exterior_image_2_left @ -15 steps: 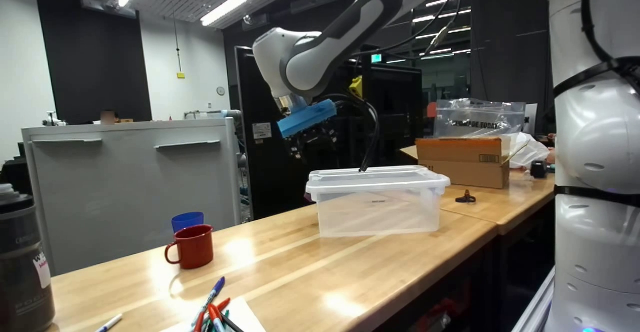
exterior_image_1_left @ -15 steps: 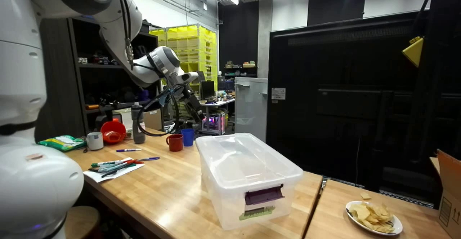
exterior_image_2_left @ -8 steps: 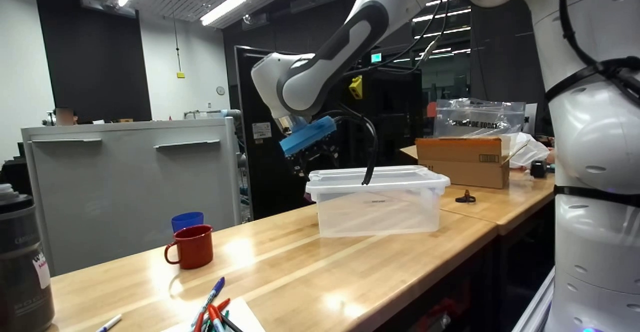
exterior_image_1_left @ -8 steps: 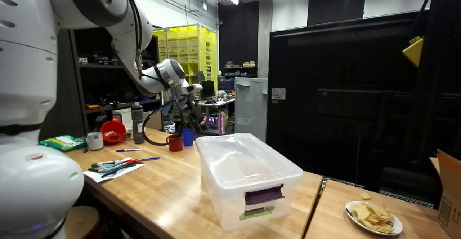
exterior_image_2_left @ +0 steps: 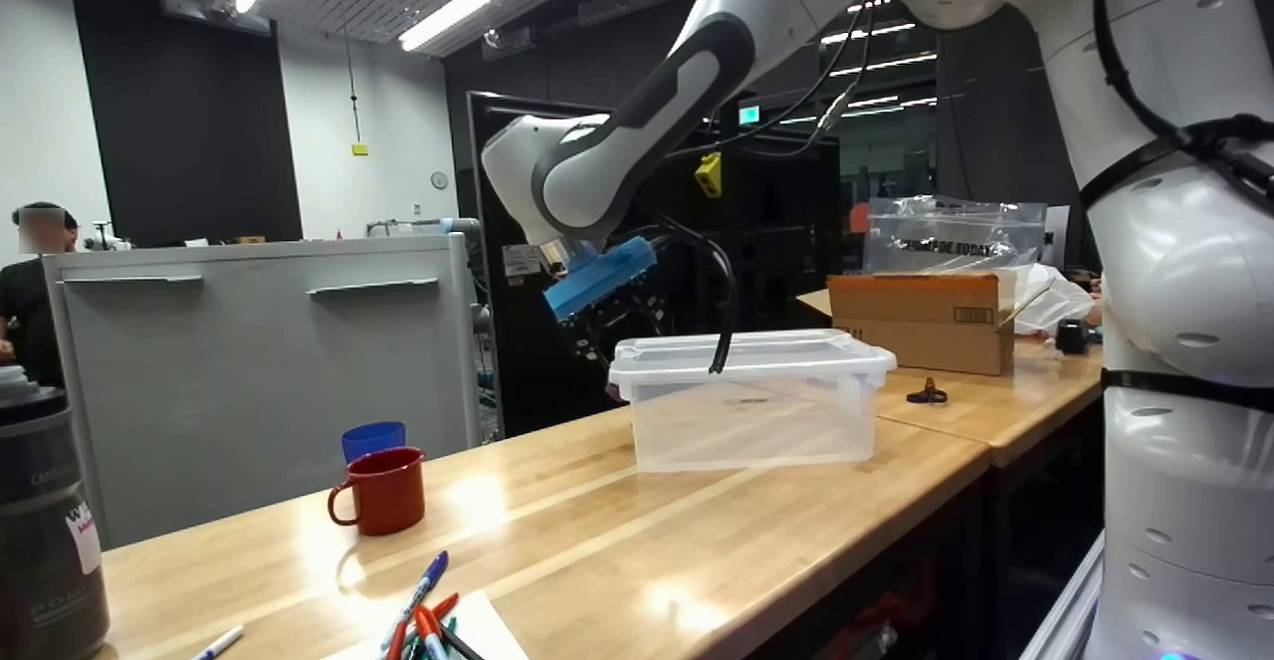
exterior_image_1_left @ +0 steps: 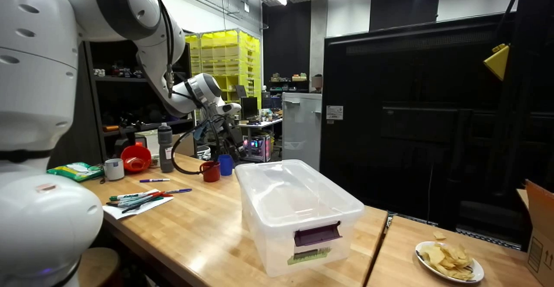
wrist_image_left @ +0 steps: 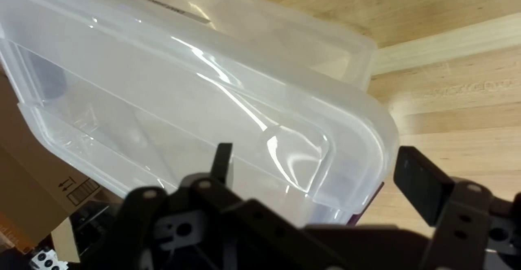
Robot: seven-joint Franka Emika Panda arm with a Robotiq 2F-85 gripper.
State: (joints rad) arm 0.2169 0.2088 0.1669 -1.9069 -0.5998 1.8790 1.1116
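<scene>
Hovering near clear lidded bin (wrist_image_left: 183, 91) | jaws spread apart | white plate (exterior_image_1_left: 478, 271) holding chips (exterior_image_1_left: 448, 259)

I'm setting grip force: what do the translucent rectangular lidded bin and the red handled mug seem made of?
The translucent rectangular lidded bin: probably smooth, glossy plastic, see-through with bright glints on its lid. The red handled mug: perhaps ceramic or enamelled metal, smooth and slightly shiny.
</scene>
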